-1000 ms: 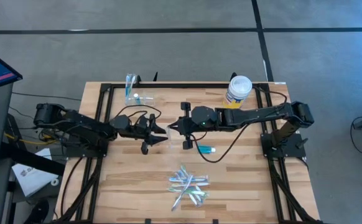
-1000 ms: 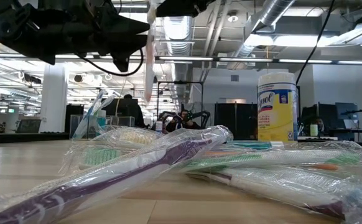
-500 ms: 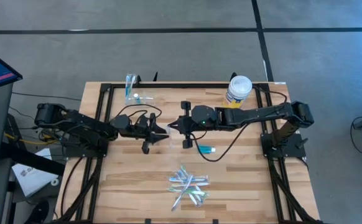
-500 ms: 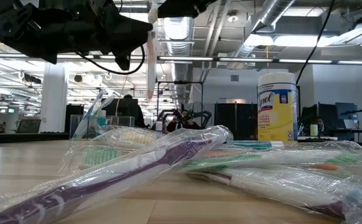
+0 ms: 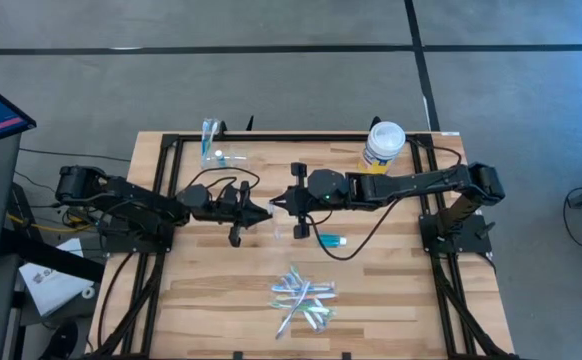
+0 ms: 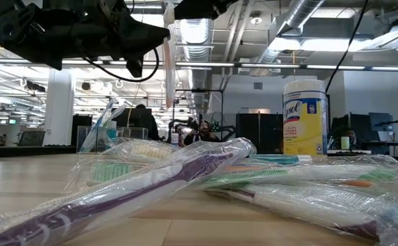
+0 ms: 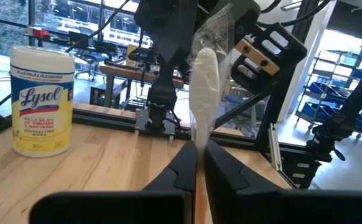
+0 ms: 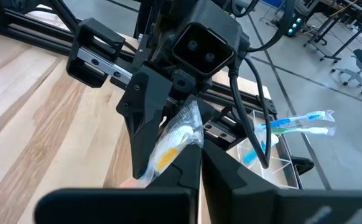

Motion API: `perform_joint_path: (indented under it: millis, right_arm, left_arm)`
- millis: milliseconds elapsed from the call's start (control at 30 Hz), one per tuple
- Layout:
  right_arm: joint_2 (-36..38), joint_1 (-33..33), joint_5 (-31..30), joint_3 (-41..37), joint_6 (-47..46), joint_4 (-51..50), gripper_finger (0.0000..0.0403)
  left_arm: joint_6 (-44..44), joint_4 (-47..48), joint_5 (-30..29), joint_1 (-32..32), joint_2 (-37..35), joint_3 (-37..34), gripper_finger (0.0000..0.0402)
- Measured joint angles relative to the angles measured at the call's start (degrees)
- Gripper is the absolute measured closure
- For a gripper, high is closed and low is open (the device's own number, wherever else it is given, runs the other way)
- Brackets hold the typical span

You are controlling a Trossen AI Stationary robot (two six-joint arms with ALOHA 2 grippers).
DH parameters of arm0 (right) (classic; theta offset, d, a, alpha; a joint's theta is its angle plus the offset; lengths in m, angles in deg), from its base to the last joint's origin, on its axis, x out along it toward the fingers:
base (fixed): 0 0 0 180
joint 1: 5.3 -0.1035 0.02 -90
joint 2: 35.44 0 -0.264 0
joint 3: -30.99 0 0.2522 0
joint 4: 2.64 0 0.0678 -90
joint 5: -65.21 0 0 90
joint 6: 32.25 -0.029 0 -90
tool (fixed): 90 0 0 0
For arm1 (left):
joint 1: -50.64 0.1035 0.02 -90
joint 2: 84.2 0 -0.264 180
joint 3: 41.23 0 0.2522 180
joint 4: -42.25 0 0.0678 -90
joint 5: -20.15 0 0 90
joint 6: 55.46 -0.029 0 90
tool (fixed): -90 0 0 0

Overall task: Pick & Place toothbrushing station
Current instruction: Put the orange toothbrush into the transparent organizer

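Observation:
A wrapped toothbrush [image 6: 168, 68] hangs upright above the table's middle, between my two grippers. My left gripper [image 7: 197, 163] comes level from the table's left and is shut on it. My right gripper [image 8: 197, 155] slants down from the right and is shut on its upper end. The small clear cup [image 5: 223, 157] stands on the table at the far left, with toothbrushes [image 5: 209, 132] sticking up out of it. A pile of wrapped toothbrushes [image 5: 301, 296] lies near the front edge. A teal tube [image 5: 330, 240] lies under my right arm. My left gripper pinches the toothbrush's shaft [image 7: 196, 144] between its two fingers, level from the table's left, fingers across it. The brush head [image 7: 203, 74] stands upright above the fingers, clear of the table. My right gripper pinches the toothbrush's wrapped upper end [image 8: 187, 127] between its fingertips, slanting down from the table's right. The toothbrush hangs below them.
A white-lidded Lysol jar [image 5: 383, 146] with a yellow label stands at the far right. Black frame rails [image 5: 161, 160] run along the table's sides. Bare wood lies between the pile and the arms.
My left gripper has shut on the hanging toothbrush, its fingers closing from about a third open. The toothbrush has shifted slightly sideways in the low view. Both arms have stayed in place.

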Motion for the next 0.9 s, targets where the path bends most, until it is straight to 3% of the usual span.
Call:
perform_joint_path:
  millis: [400, 733, 900]
  right_arm:
    - [1.70, 1.00, -0.11, -0.04, -1.18, -2.94, 0.0303]
    - [2.12, 0.99, 0.67, -1.27, -4.40, -3.62, 0.0299]
    - [2.14, 1.05, 4.91, -1.25, -5.89, -3.51, 0.0309]
  left_arm:
    - [0.05, 2.45, -1.33, 1.74, -3.13, -1.77, 0.0399]
    - [-1.04, 14.83, -8.33, 3.78, -16.68, -5.66, 0.0398]
    - [-1.98, 22.12, -12.39, 3.78, -22.68, -5.75, 0.0398]
